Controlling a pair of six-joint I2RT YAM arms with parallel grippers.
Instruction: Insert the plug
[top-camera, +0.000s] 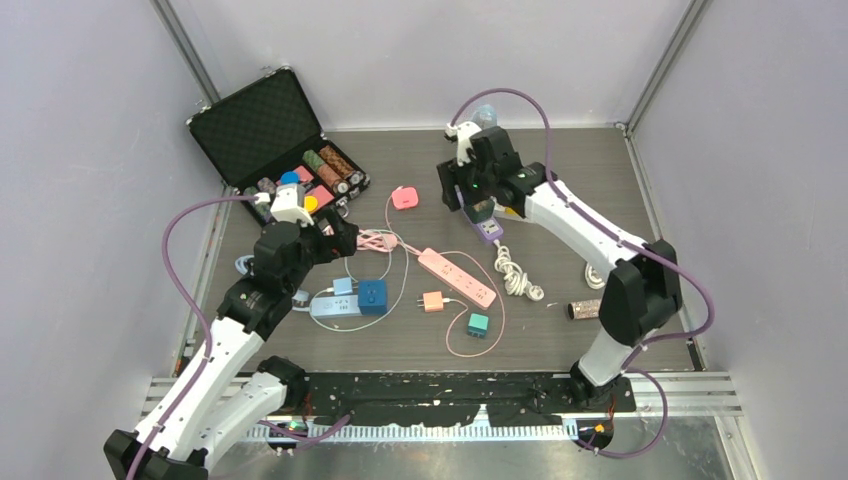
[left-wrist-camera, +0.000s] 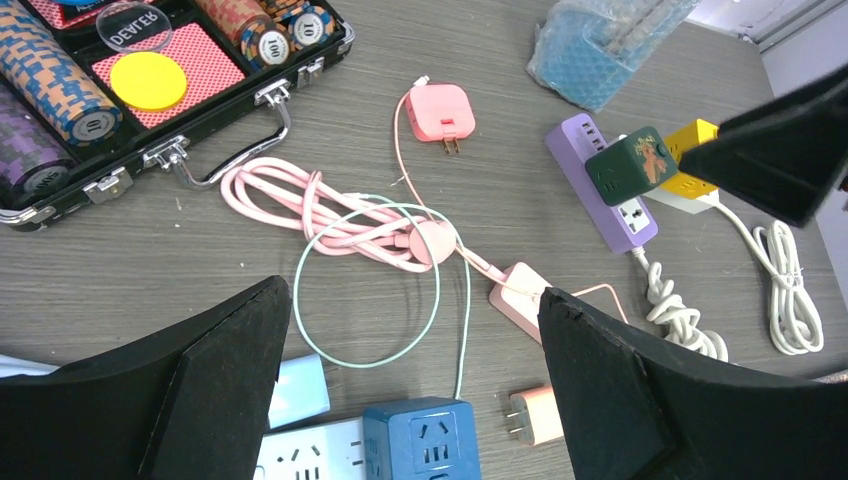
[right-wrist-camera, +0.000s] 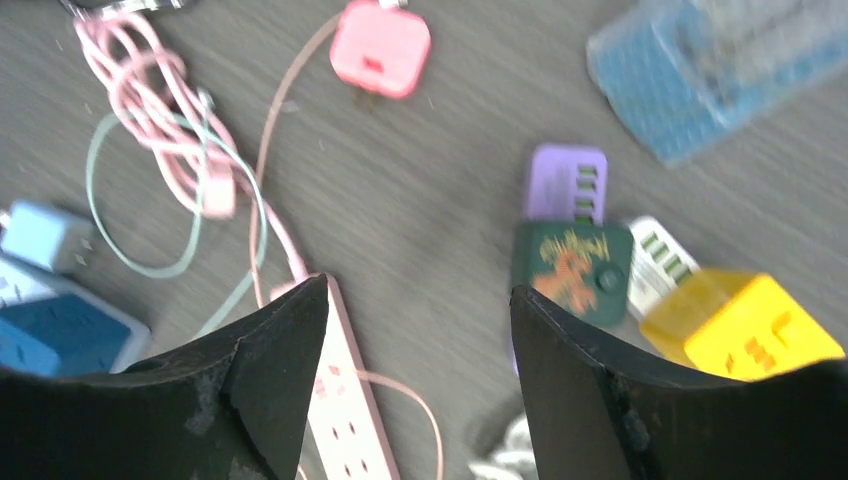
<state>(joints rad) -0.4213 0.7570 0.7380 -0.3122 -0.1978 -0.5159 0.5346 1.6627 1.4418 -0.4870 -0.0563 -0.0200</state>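
A dark green cube adapter (top-camera: 481, 211) sits on a purple power strip (top-camera: 489, 232); both also show in the right wrist view, the adapter (right-wrist-camera: 572, 270) on the strip (right-wrist-camera: 565, 180), and in the left wrist view (left-wrist-camera: 630, 165). My right gripper (top-camera: 470, 195) hovers just left of them, open and empty (right-wrist-camera: 417, 287). A pink power strip (top-camera: 457, 277) lies mid-table. A small orange plug (top-camera: 432, 301) and a pink charger (top-camera: 404, 197) lie loose. My left gripper (top-camera: 335, 235) is open and empty (left-wrist-camera: 410, 290) above the coiled pink cable (left-wrist-camera: 340, 215).
A blue cube socket (top-camera: 372, 296) sits on a white strip (top-camera: 335, 307) beside a light blue plug (left-wrist-camera: 300, 385). A yellow cube (right-wrist-camera: 740, 325), a teal cube (top-camera: 478, 323), white coiled cords (top-camera: 517, 273) and an open poker-chip case (top-camera: 275, 135) lie around.
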